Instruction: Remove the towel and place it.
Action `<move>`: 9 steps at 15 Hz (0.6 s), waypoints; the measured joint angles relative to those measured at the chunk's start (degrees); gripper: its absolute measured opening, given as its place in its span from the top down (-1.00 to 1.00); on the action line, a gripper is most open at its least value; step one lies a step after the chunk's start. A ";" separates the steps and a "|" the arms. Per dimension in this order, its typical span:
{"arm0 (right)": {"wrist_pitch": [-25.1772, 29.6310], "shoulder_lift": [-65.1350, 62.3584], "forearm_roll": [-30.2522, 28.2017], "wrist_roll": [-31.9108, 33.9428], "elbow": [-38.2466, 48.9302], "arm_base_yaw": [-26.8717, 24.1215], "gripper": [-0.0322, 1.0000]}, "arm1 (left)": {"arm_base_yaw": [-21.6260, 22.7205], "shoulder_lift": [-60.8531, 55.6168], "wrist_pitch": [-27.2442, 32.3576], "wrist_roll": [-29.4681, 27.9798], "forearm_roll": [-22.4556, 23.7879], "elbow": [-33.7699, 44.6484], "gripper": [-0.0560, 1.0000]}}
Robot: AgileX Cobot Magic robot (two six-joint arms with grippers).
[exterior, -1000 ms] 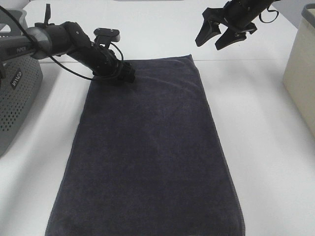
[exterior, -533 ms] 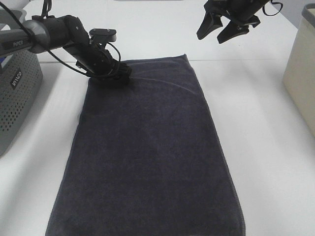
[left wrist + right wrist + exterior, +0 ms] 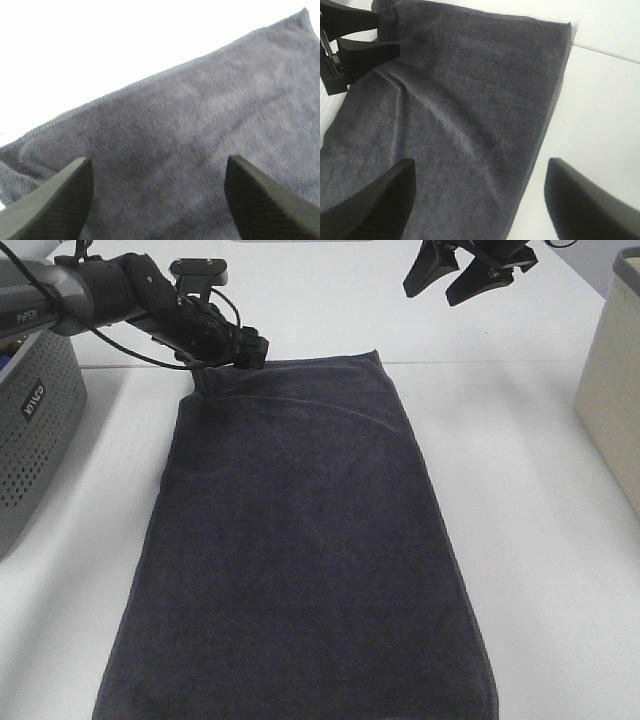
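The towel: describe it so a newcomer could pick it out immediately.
On the white table, between the grey perforated basket and the beige bin, lies the towel. It is the only dark charcoal cloth, long, rectangular and spread flat.

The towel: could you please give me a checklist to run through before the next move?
1. Left gripper open: ok, fingers spread over the towel at its far left corner.
2. Right gripper open: ok, raised beyond the far right corner.
3. Towel held: not ok, neither gripper is shut on it.
4. Towel flat: not ok, a crease crosses its far end.
5. Near edge free: cannot tell, out of frame.
6. Grey perforated basket and beige bin apart from towel: ok.
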 joint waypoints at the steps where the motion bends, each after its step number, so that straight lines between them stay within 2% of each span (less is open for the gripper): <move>1: 0.00 0.00 0.00 0.00 0.00 0.00 -0.42 | 0.00 0.86 -1.38 0.11 -0.06 -0.11 -0.42; 9: 0.00 0.00 -1.32 0.00 0.00 0.00 -0.42 | 0.00 6.65 -10.94 0.46 -0.46 -0.23 -0.42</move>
